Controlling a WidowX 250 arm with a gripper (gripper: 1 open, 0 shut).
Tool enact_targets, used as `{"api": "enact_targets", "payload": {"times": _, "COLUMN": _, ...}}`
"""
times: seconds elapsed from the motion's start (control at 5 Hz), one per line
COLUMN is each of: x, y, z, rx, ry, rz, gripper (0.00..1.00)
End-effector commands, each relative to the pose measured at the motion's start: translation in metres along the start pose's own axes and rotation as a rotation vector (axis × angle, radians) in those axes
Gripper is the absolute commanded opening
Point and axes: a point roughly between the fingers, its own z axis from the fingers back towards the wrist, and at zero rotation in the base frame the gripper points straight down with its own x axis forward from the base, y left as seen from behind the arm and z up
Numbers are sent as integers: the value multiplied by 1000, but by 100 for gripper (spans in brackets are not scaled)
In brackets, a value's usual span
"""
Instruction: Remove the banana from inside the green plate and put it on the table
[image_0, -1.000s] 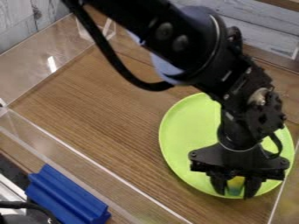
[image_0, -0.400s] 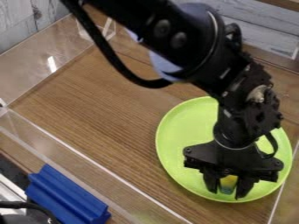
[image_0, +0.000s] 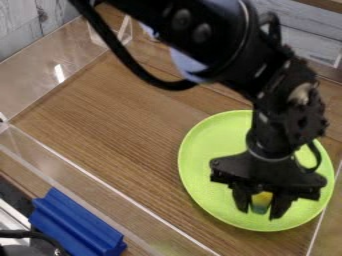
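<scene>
The green plate (image_0: 214, 165) lies on the wooden table (image_0: 114, 120) at the lower right. Over its near right part the black gripper (image_0: 265, 203) points down, and its fingers are shut on the banana (image_0: 262, 203), of which only a small yellow patch shows between them. The banana seems to hang just above the plate's surface. The bulky black arm hides the plate's middle and far side.
A blue block (image_0: 74, 228) lies at the lower left, outside the clear acrylic wall (image_0: 80, 185) along the table's near edge. More clear walls border the table at the back and left. Bare wood stretches left of the plate.
The gripper, still shut on the banana, has risen slightly and shifted a little left over the plate. The plate has shifted slightly left and toward the near edge.
</scene>
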Motion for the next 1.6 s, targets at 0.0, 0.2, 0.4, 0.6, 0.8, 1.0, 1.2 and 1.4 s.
{"api": "enact_targets", "payload": {"times": 0.0, "x": 15, "y": -7, "z": 27, "rx": -36, "ry": -51, "rz": 0, "gripper": 0}}
{"api": "enact_targets", "payload": {"times": 0.2, "x": 21, "y": -2, "z": 41, "rx": -38, "ry": -58, "rz": 6, "gripper": 0}}
{"api": "enact_targets", "payload": {"times": 0.4, "x": 34, "y": 8, "z": 71, "rx": -52, "ry": -62, "rz": -6, "gripper": 0}}
{"api": "enact_targets", "payload": {"times": 0.6, "x": 57, "y": 33, "z": 96, "rx": -53, "ry": -79, "rz": 25, "gripper": 0}}
{"api": "enact_targets", "payload": {"times": 0.8, "x": 80, "y": 74, "z": 111, "rx": -51, "ry": -106, "rz": 87, "gripper": 0}}
{"api": "enact_targets", "payload": {"times": 1.0, "x": 86, "y": 112, "z": 113, "rx": -46, "ry": -118, "rz": 125, "gripper": 0}}
{"api": "enact_targets", "payload": {"times": 1.2, "x": 89, "y": 118, "z": 104, "rx": -41, "ry": -135, "rz": 84, "gripper": 0}}
{"api": "enact_targets", "payload": {"times": 1.4, "x": 98, "y": 119, "z": 92, "rx": -27, "ry": -155, "rz": 67, "gripper": 0}}
